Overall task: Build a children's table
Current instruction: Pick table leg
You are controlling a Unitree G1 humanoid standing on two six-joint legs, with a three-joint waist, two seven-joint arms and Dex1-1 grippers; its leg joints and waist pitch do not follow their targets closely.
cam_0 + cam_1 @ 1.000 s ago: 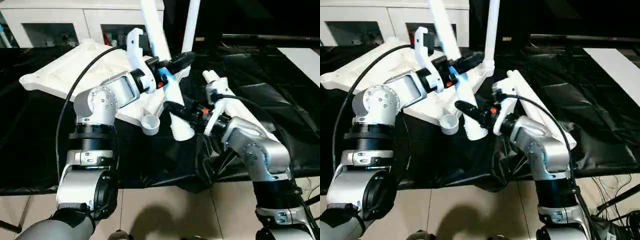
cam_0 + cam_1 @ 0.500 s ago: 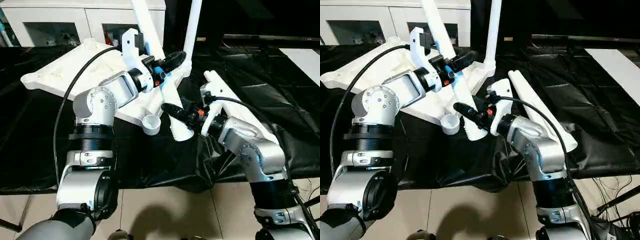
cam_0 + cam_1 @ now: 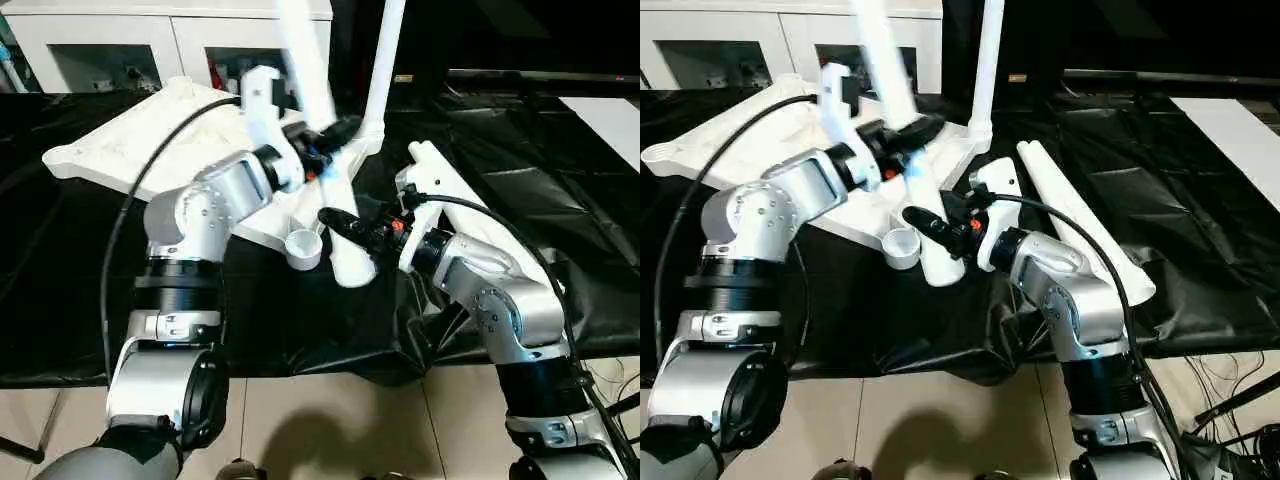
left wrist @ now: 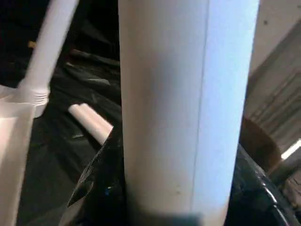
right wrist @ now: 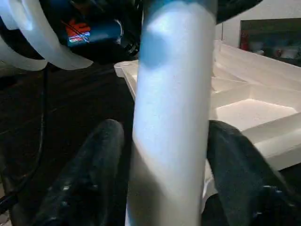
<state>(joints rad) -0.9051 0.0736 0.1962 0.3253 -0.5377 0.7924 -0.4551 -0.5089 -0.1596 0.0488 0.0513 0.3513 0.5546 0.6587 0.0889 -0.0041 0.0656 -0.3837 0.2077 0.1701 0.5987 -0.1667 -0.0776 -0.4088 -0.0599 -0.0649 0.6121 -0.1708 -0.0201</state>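
Observation:
The white table top (image 3: 120, 135) lies underside up on the black cloth. One white leg (image 3: 385, 60) stands upright in its far corner socket. A second leg (image 3: 347, 258) slants over the top's near edge, with its lower end just right of the empty near corner socket (image 3: 300, 247). My left gripper (image 3: 330, 140) is shut on this leg's middle; black fingers (image 4: 94, 188) flank it in the left wrist view. My right gripper (image 3: 345, 222) is opening around the leg (image 5: 169, 117) near its lower end. Another leg (image 3: 1080, 225) lies on the cloth behind my right arm.
A white cabinet (image 3: 120, 40) stands behind the table top. A flat white board (image 3: 612, 120) lies at the far right. Black cloth (image 3: 60, 270) covers the work surface, and tiled floor (image 3: 330, 420) begins at its front edge. A black cable (image 3: 125, 220) loops by my left arm.
The held leg's lower end has shifted slightly left toward the near corner socket. Both grippers have stayed about in place, and my left forearm has turned.

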